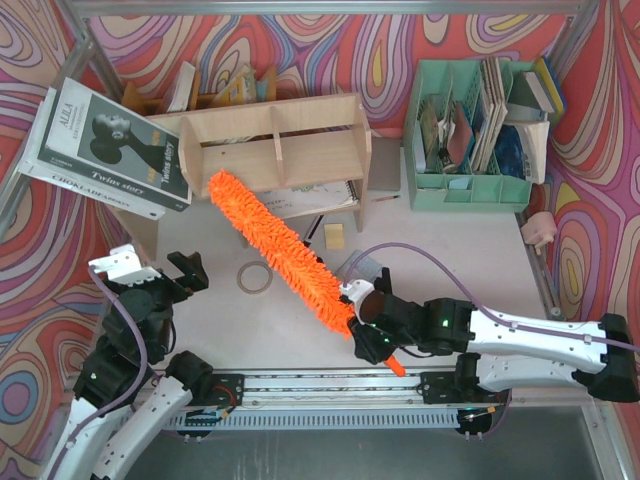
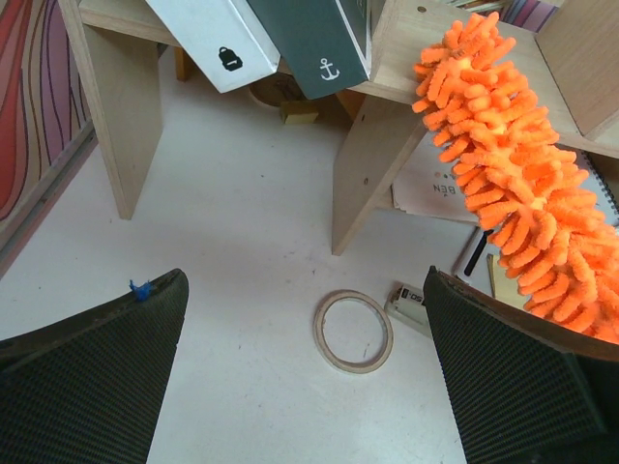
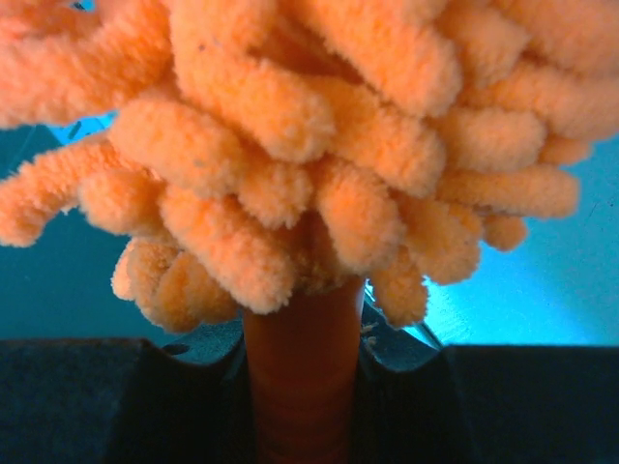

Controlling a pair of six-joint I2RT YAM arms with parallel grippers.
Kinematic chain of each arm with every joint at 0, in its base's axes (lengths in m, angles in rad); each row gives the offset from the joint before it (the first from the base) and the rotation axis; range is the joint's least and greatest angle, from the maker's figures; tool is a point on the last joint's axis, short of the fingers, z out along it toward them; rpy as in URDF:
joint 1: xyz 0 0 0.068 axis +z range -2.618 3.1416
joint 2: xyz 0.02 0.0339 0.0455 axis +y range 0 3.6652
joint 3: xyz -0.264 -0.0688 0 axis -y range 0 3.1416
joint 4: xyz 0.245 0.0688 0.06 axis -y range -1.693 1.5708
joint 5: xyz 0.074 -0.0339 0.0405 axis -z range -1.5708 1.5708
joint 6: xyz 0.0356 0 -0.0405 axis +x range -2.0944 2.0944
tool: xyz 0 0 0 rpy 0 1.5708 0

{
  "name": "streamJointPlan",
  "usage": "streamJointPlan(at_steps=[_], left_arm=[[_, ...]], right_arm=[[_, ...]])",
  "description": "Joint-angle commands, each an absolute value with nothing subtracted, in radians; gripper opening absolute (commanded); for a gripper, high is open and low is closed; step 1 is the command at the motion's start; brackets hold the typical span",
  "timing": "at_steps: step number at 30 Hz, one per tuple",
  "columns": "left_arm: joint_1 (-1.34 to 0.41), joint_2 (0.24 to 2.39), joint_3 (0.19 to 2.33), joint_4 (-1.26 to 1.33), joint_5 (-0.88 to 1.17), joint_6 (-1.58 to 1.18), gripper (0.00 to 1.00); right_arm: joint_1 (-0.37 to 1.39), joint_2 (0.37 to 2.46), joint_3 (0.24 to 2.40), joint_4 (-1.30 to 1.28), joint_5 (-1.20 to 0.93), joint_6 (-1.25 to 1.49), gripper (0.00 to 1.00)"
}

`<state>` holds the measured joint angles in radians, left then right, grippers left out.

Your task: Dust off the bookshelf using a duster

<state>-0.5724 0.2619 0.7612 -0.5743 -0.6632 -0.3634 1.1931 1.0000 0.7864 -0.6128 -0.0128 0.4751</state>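
The bookshelf (image 1: 275, 150) is a light plywood unit with two tiers at the back centre; its leg and shelf edge show in the left wrist view (image 2: 372, 164). The duster (image 1: 280, 245), long, fluffy and bright orange, slants from my right gripper up-left, its tip at the shelf's lower tier near the left side. My right gripper (image 1: 368, 335) is shut on the duster's orange handle (image 3: 302, 377), and the fluffy head (image 3: 309, 145) fills the right wrist view. My left gripper (image 1: 187, 272) stands open over bare table at the left, holding nothing; a tape ring lies on the table off to its right.
A tape ring (image 2: 354, 331) lies on the table before the shelf, a small white item (image 2: 411, 304) beside it. Books (image 1: 110, 150) lean at the left. A mint-green organiser (image 1: 470, 130) with books stands at the back right. A notebook (image 1: 310, 198) lies under the shelf.
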Motion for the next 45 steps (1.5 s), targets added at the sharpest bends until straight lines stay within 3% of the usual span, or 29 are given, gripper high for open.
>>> streamJointPlan(at_steps=[1, 9, 22, 45], left_arm=[[-0.567, 0.256, 0.767, -0.573, -0.678, -0.371, 0.98], [-0.566, 0.254, 0.765, -0.574, -0.682, -0.370, 0.98], [-0.567, 0.263, 0.766, -0.570, -0.677, -0.368, 0.98], [-0.566, 0.264, 0.765, -0.573, -0.677, -0.370, 0.98]], right_arm=[[1.201, 1.019, 0.778, -0.627, -0.019, 0.528, 0.00], [1.244, 1.077, 0.785, -0.639, -0.004, 0.535, 0.00], [1.278, 0.843, 0.756, -0.765, -0.006, 0.666, 0.00], [1.397, 0.903, 0.769, -0.876, 0.184, 0.805, 0.00]])
